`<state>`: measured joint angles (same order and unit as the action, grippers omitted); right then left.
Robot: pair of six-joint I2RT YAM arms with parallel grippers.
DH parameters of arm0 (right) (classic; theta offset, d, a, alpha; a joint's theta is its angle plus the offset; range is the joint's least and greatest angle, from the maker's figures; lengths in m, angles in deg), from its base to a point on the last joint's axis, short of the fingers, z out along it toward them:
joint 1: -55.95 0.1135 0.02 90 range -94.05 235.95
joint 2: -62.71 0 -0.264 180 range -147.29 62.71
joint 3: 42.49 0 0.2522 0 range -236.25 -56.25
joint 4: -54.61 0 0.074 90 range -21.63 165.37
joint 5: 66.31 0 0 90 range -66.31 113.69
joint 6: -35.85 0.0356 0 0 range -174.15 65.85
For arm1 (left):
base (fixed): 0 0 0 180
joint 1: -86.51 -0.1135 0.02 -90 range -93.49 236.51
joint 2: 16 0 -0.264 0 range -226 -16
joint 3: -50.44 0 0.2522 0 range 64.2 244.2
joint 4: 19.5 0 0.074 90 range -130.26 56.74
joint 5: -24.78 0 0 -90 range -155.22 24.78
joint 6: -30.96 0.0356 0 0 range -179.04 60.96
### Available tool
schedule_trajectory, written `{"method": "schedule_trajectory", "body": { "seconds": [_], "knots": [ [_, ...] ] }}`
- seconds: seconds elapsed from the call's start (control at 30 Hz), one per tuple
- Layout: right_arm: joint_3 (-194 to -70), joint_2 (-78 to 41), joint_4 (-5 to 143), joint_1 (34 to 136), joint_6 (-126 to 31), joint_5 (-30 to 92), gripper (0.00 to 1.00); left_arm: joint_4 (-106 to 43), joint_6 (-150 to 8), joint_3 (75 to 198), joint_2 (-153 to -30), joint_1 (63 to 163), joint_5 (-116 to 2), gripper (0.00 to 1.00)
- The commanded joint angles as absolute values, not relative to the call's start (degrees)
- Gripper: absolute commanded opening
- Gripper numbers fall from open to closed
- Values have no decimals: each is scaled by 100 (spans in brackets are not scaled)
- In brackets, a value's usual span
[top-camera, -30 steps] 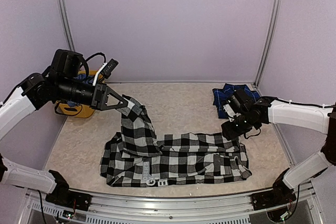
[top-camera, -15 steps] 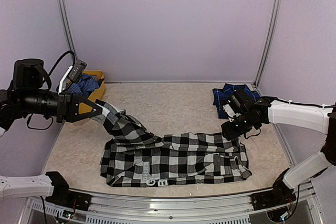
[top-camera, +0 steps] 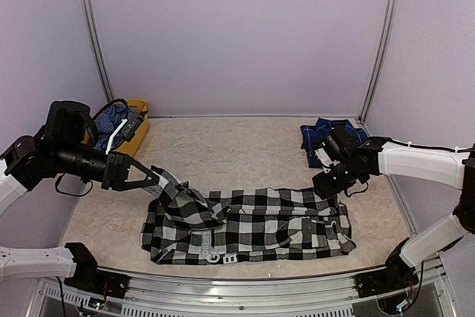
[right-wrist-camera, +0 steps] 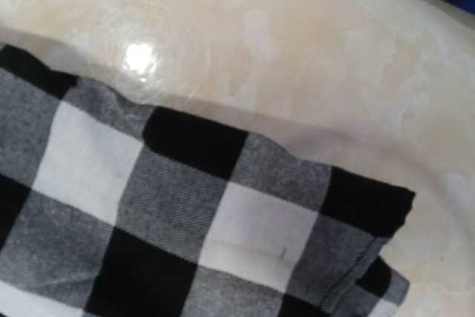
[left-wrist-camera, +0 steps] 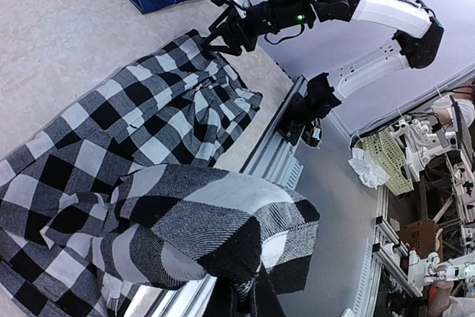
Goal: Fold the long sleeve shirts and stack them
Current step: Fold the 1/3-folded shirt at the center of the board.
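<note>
1. The left gripper [top-camera: 156, 178] is still raised, as it was a second ago, and has swung out to the left. It now sits high over the table [top-camera: 245, 142], just off the near-left end of the black-and-white check shirt [top-camera: 260, 224].
2. The piece of the shirt it had lifted high is still held up. That cloth now hangs in loose folds from the fingertips back into the body of the garment.
3. The left gripper is clamped tight on this bunched cloth, which fills the bottom of the left wrist view.
4. The right arm has not shifted. The right gripper [top-camera: 326, 182] rests at the far-right corner of the same shirt, and the right wrist view shows that corner lying flat on the table. The pictures do not show whether its fingers are parted or pinching.
5. One check shirt lies spread lengthwise across the near half of the table, with white lettering [top-camera: 211, 246] along its near edge.
6. One navy plaid shirt [top-camera: 315, 133] lies folded at the far-right corner, apart from the check shirt.
7. One yellow bin [top-camera: 139, 122] stands at the far left, with one blue plaid cloth [top-camera: 111, 118] in it.
8. Two arms and two grippers are in view.
</note>
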<state>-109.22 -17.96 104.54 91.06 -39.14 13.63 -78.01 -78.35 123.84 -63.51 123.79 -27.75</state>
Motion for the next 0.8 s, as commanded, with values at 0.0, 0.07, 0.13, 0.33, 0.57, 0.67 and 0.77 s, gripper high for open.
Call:
{"method": "schedule_trajectory", "body": {
  "seconds": [0.0, 0.07, 0.13, 0.33, 0.57, 0.67, 0.77],
  "knots": [
    [-10877, -1697, 10381, 9142, -4021, 1491, 60, -7184, -7983, 12341, -6819, 12400, -2887, 1],
    [-10858, -1591, 10291, 9137, -4104, 1658, 60, -6968, -8017, 12369, -7118, 12384, -2924, 2],
    [-10832, -1469, 10202, 9137, -4197, 1911, 61, -6680, -8063, 12415, -7539, 12363, -2921, 2],
    [-10750, -978, 9803, 9385, -4549, 2868, 64, -6042, -8063, 12599, -8625, 12260, -2544, 2],
    [-10822, -652, 8983, 10255, -4742, 3449, 71, -5402, -8266, 12685, -9709, 12227, -2107, 4],
    [-10845, -691, 8663, 10668, -4811, 3195, 72, -4952, -8608, 12606, -10056, 12292, -2004, 5],
    [-10854, -728, 8609, 10853, -4844, 2902, 73, -4706, -8742, 12640, -10402, 12465, -1987, 7]
  ]
}}
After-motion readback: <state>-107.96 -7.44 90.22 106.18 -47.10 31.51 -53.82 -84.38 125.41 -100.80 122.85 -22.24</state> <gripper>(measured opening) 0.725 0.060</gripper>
